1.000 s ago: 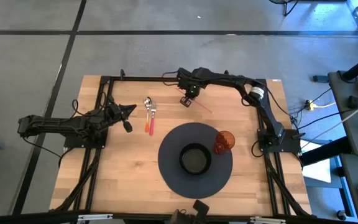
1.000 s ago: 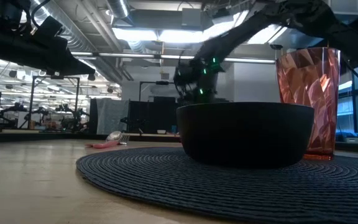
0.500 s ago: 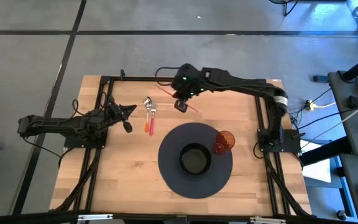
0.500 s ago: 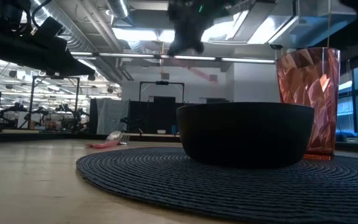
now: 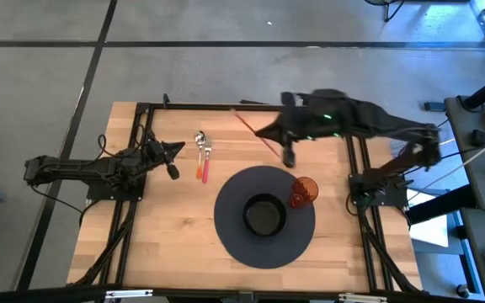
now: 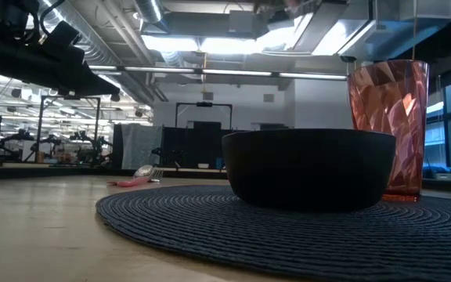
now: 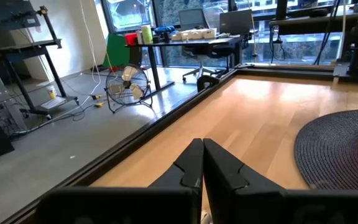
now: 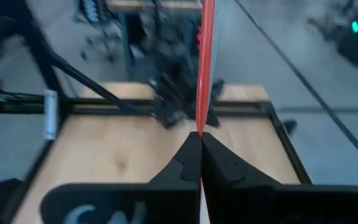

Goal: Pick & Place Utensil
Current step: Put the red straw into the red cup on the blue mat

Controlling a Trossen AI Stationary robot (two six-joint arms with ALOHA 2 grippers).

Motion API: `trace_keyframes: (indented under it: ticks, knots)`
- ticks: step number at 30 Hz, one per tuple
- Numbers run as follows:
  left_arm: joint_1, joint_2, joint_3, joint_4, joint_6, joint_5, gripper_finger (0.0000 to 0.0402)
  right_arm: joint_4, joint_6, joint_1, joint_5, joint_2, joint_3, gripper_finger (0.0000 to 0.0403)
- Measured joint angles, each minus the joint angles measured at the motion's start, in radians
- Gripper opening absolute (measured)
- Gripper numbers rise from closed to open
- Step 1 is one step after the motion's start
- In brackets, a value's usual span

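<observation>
Two small utensils (image 5: pixel 203 157) with silver heads and orange-red handles lie side by side on the wood, left of the far middle; the low view shows them flat (image 6: pixel 137 179). My right gripper (image 5: pixel 288 156) hovers high over the far right part of the table, shut on a slim orange-red stick (image 5: pixel 258 132) that points toward the far left corner. Whether the stick has a head, I cannot tell. My left gripper (image 5: pixel 178 149) rests shut at the left, just left of the utensils, and touches nothing. My right gripper pinches the slim orange-red stick between its two shut fingers (image 8: pixel 188 155), near its middle (image 8: pixel 199 127). The stick crosses the fingertips at a slant, running out to both sides. It is lifted clear of the table.
A black bowl (image 5: pixel 263 215) sits in the middle of a dark round woven mat (image 5: pixel 226 219). An orange-red faceted cup (image 5: pixel 303 192) stands on the mat's right edge. A black frame (image 5: pixel 146 108) rims the wooden table. Bare wood lies near the left.
My right gripper has risen out of the low view and swung from the far middle toward the table's right, carrying the stick along. It has turned, so the stick now trails toward the far left. The two utensils on the wood have stayed put.
</observation>
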Motion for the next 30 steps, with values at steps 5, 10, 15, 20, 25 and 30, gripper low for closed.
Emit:
trace_keyframes:
  ticks: [5, 10, 15, 20, 25, 30]
  knots:
    - [0.000, 0.000, 0.000, -0.003, -0.003, 0.000, 0.0004, 0.157, 0.000, 0.035, 0.008, -0.201, -0.259, 0.0000]
    - [0.000, 0.000, 0.000, -0.005, -0.003, 0.000, 0.0004, 0.346, 0.000, 0.045, 0.005, -0.419, -0.594, 0.0000]
    - [0.000, 0.000, 0.000, -0.005, -0.003, 0.000, 0.0004, 0.604, 0.040, 0.043, -0.067, -0.634, -0.911, 0.0000]
    - [0.000, 0.000, 0.000, -0.005, -0.003, 0.000, 0.0004, 0.809, 0.124, 0.045, -0.140, -0.782, -1.177, 0.0000]
    - [0.000, 0.000, 0.000, -0.005, -0.003, 0.000, 0.0004, 0.986, 0.135, 0.085, -0.133, -0.848, -1.369, 0.0000]
    - [0.000, 0.000, 0.000, -0.005, -0.002, -0.003, 0.0004, 0.987, 0.127, 0.119, -0.072, -0.886, -1.412, 0.0000]
